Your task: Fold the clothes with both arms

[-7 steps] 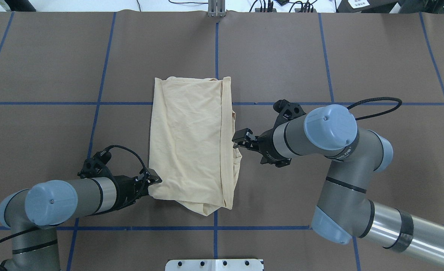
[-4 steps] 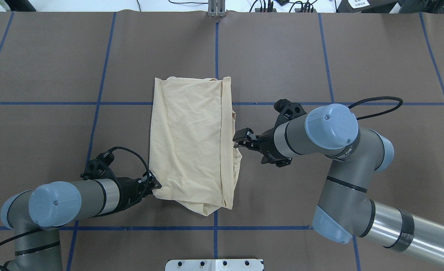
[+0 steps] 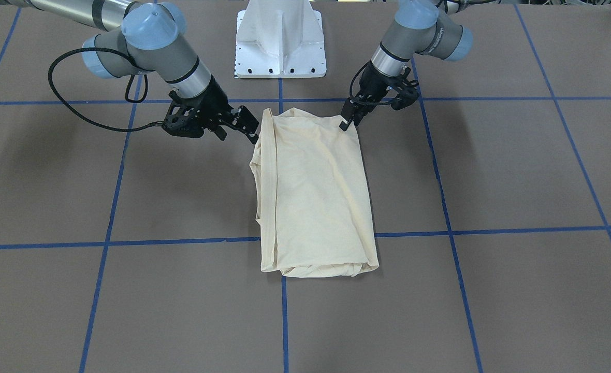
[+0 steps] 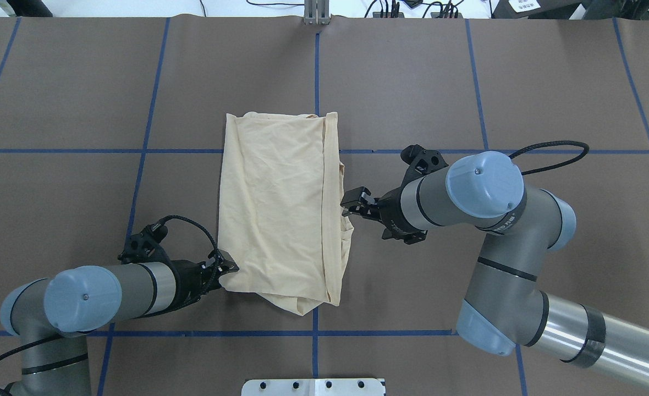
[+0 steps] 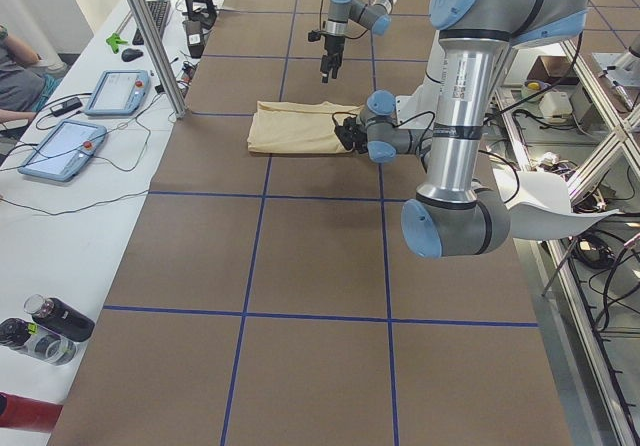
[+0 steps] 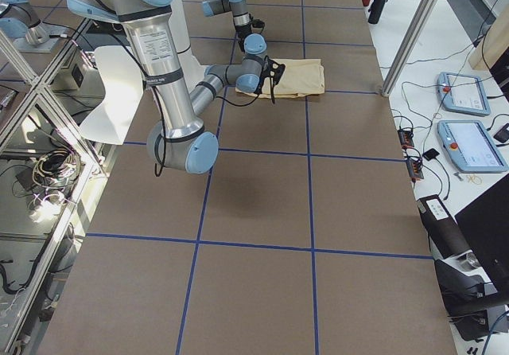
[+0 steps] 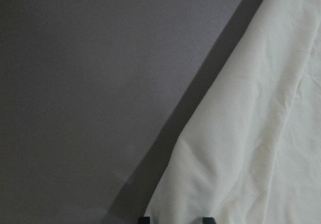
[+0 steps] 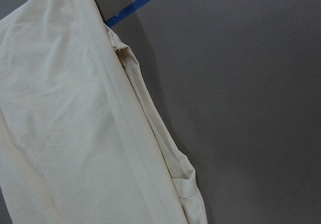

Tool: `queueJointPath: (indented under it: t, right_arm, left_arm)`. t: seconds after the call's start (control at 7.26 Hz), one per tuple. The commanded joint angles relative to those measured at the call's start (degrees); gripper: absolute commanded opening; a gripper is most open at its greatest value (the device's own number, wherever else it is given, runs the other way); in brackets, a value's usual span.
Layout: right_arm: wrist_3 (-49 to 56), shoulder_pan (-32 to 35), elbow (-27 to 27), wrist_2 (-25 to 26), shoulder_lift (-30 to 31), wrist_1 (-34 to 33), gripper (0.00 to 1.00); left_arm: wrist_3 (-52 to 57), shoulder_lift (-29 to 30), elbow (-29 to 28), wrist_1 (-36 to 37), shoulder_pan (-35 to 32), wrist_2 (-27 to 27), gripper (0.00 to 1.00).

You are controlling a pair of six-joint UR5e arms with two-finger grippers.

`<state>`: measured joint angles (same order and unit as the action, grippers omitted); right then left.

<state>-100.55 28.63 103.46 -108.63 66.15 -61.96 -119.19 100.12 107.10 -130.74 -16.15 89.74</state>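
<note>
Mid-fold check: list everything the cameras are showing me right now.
T-shirt: one, cream-yellow, folded, table centre.
Table cover: one, brown, blue tape grid.
Pedestal base: one, white, robot's table edge.
Tablets: two, blue-grey, side bench.
Bottles: two, dark and clear, bench end.
Person: one, grey top, beyond bench.
Arms: two, grey-silver, blue caps; left arm, right arm.
Hands: two, black; left hand at shirt's near-left corner, right hand beside its right edge.

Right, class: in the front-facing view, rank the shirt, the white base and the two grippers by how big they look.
1. Shirt
2. White base
3. Left gripper and right gripper: these look about alike, so I am not ranking them.
</note>
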Motion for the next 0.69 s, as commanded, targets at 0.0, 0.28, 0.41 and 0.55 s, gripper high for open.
queueJointPath:
  t: [0.0, 0.28, 0.41, 0.55]
  right_arm:
    - [0.0, 0.0, 0.0, 0.0, 0.0, 0.0, 1.0]
    - [0.0, 0.0, 0.0, 0.0, 0.0, 0.0, 1.0]
    - [0.0, 0.0, 0.0, -0.1, 0.0, 0.0, 1.0]
    - [0.0, 0.0, 0.0, -0.1, 0.0, 0.0, 1.0]
  left_arm:
    - [0.0, 0.0, 0.4, 0.0, 0.1, 0.1, 0.58]
    - [0.0, 0.2, 0.5, 0.8, 0.9, 0.1, 0.58]
    - [0.0, 0.5, 0.4, 1.3, 1.2, 0.1, 0.58]
    - [0.0, 1.5, 0.4, 2.6, 1.3, 0.1, 0.57]
